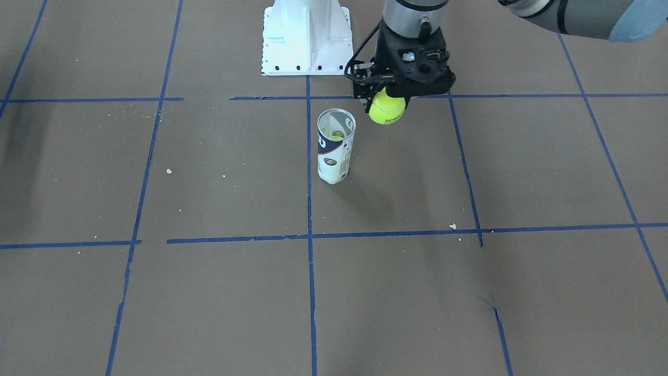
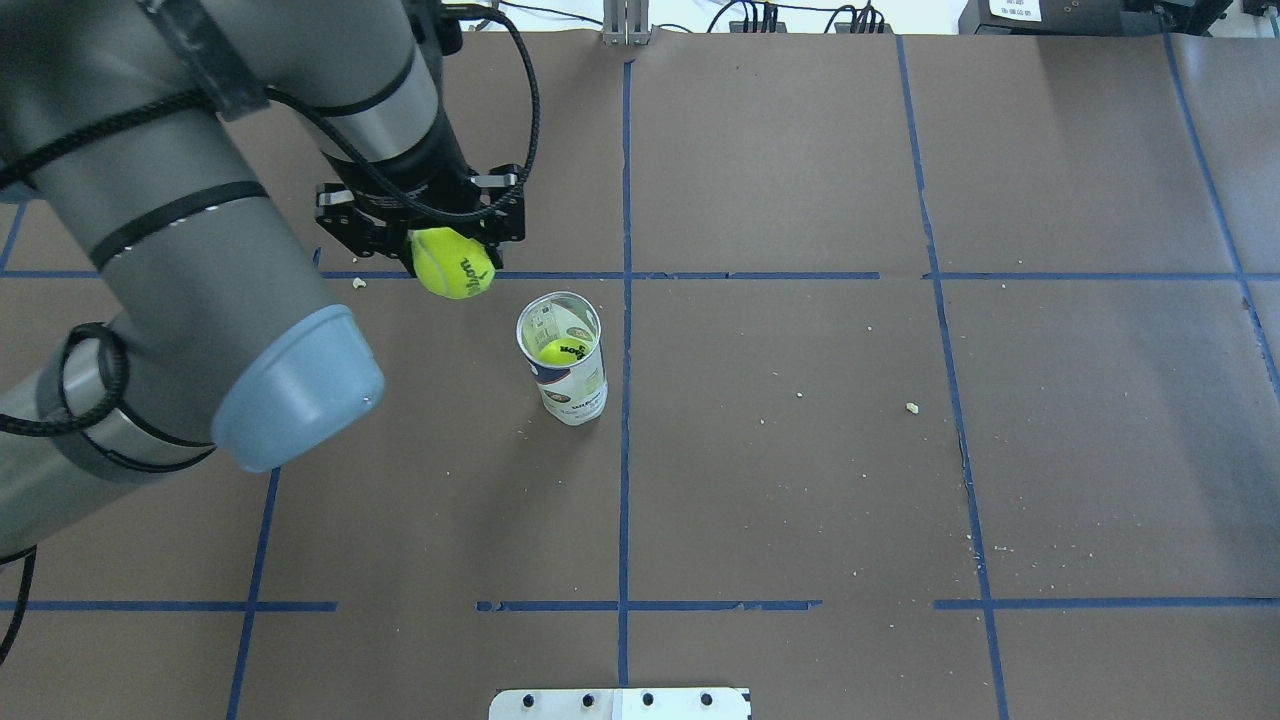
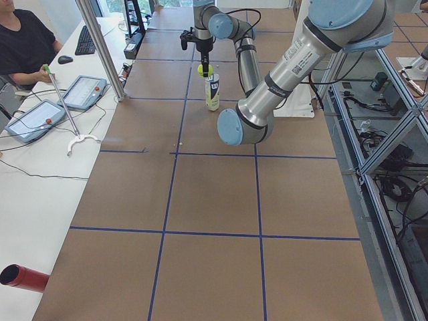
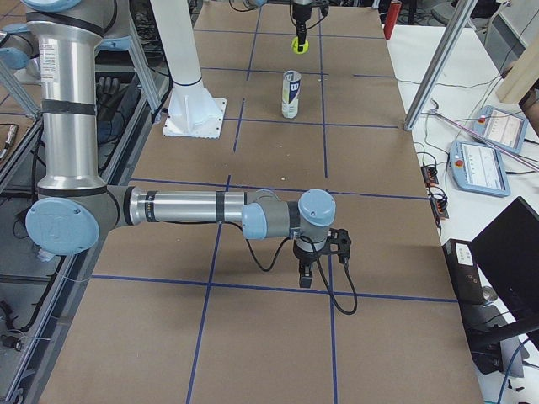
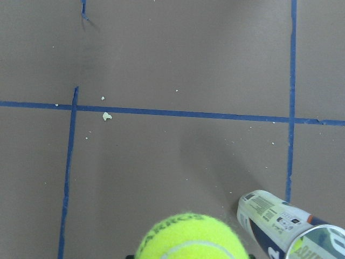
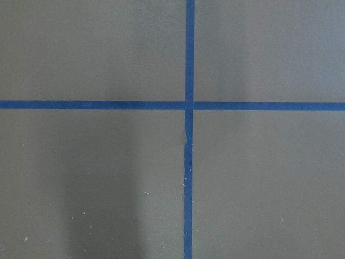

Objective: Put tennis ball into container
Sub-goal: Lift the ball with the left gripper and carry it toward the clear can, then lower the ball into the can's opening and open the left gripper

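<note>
Overhead exterior: tennis ball [image 2: 453, 263] gripped in closed jaws of left gripper [image 2: 445, 250], raised above worktop [image 2: 800, 450], just beside upright open container [image 2: 572, 390] with another ball [image 2: 560, 351] inside. Best centred over rim before lowering and releasing. Right gripper [image 4: 306, 278]: jaw state impossible to tell.

Bright, even light from above, no glare. The container [image 1: 334, 151] throws a soft shadow toward the operators' side. In my left wrist view the tennis ball [image 5: 191, 237] is close and slightly soft, the table [image 5: 161, 162] sharp. My right wrist view has a dim shadow patch lower left.
</note>
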`<state>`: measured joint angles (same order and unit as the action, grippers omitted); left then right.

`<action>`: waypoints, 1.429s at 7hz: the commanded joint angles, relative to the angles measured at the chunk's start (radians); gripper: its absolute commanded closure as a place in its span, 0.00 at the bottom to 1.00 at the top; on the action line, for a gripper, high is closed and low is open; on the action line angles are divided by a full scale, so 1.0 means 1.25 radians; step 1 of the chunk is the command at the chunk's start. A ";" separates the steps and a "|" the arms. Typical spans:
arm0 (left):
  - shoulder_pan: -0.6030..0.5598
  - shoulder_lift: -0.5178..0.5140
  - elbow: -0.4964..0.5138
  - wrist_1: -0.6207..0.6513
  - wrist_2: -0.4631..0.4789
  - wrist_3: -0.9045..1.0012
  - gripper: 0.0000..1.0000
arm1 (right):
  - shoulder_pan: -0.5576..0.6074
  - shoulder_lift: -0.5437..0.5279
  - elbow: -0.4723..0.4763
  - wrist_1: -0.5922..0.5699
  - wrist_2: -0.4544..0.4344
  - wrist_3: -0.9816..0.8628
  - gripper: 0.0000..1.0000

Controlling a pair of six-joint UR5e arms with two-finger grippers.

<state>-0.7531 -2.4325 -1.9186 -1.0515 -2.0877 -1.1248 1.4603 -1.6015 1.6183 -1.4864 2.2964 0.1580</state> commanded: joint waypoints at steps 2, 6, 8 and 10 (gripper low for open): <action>0.045 -0.015 0.055 -0.077 0.002 -0.056 1.00 | 0.000 0.000 0.000 0.000 0.000 0.000 0.00; 0.060 -0.014 0.082 -0.118 -0.004 -0.057 1.00 | 0.000 0.000 0.000 0.000 0.000 0.000 0.00; 0.066 -0.013 0.079 -0.122 -0.004 -0.056 0.80 | 0.000 0.000 0.000 0.000 0.000 0.000 0.00; 0.067 -0.008 0.067 -0.128 -0.004 -0.052 0.00 | 0.000 0.000 0.000 0.000 0.000 0.000 0.00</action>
<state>-0.6698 -2.4456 -1.8253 -1.2078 -2.0923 -1.1913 1.4603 -1.6015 1.6184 -1.4864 2.2964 0.1580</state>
